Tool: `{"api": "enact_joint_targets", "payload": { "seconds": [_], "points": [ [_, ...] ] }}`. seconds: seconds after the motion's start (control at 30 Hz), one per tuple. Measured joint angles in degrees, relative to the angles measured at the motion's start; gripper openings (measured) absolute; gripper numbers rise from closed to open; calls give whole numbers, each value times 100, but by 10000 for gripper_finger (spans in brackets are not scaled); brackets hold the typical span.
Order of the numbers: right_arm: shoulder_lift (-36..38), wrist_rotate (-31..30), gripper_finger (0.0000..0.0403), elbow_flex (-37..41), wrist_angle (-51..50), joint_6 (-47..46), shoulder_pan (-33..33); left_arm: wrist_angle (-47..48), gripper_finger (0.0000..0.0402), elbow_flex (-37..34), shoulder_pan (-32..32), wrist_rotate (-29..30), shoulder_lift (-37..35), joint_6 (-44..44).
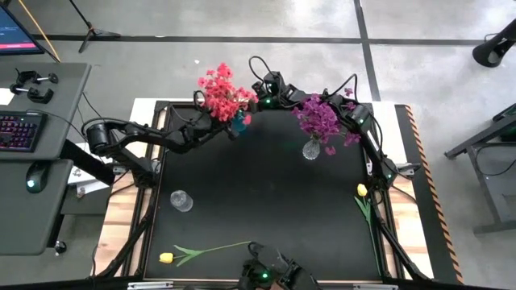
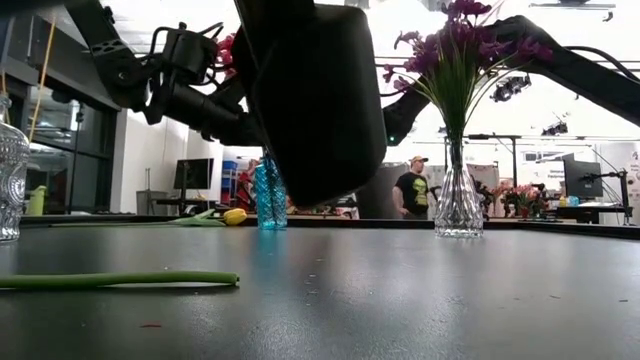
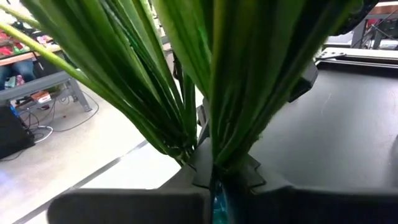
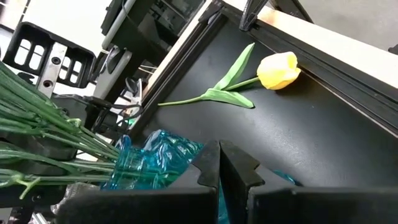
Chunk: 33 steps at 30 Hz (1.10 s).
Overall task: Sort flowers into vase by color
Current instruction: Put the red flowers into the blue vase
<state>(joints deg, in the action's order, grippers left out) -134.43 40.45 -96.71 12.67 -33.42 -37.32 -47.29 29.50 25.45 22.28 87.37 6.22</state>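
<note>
A bunch of red-pink flowers (image 1: pixel 222 93) stands in a blue glass vase (image 1: pixel 239 123) at the table's far side. My left gripper (image 3: pixel 221 174) reaches it from the left and is shut at the green stems. My right gripper (image 4: pixel 222 158) is shut, with its tips right in front of the blue vase (image 4: pixel 149 158). Purple flowers (image 1: pixel 321 119) stand in a clear vase (image 1: pixel 310 149) under the right arm. Yellow tulips lie flat near the near-left corner (image 1: pixel 165 258), by the right edge (image 1: pixel 361 191), and one (image 4: pixel 278 70) shows in the right wrist view. My left gripper pinches the red-pink bunch's lower stems (image 3: pixel 233 146) just above the blue vase's mouth. It comes level from the table's left, with its fingers across the stems. The bunch stands upright, with its stem ends down in the vase. My right gripper's shut fingertips (image 4: pixel 211 155) are against the blue vase's body; I cannot tell whether they touch it.
An empty clear glass vase (image 1: pixel 181 200) stands on the left half of the table. A tulip stem (image 2: pixel 120 280) lies across the near-left area. The middle of the black table top (image 1: pixel 266 201) is bare. People and desks show in the room behind.
</note>
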Motion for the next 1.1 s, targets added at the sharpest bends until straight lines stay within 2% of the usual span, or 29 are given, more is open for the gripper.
{"api": "enact_joint_targets", "payload": {
  "seconds": [0.13, 0.27, 0.47, 0.63, 0.83, 1.1],
  "points": [
    [0, -16, 0, 0, 11, -108, -2, 4, 32, 0, -2, -2, 0, 2],
    [0, -15, 0, 0, 13, -108, -2, 127, 79, -9, -2, -4, -116, 115],
    [1, -17, 0, 0, 155, -109, -15, 647, 160, -20, -11, -26, -670, 126],
    [2, -20, 0, 0, 386, -171, -17, 1174, 205, -20, -11, -39, -1130, -64],
    [2, -17, 0, 0, 529, -266, -17, 1422, 226, -9, -11, -108, -1507, -134],
    [2, -17, 0, 0, 527, -264, -17, 1853, 228, -7, -79, -254, -1513, -212]
  ]
}}
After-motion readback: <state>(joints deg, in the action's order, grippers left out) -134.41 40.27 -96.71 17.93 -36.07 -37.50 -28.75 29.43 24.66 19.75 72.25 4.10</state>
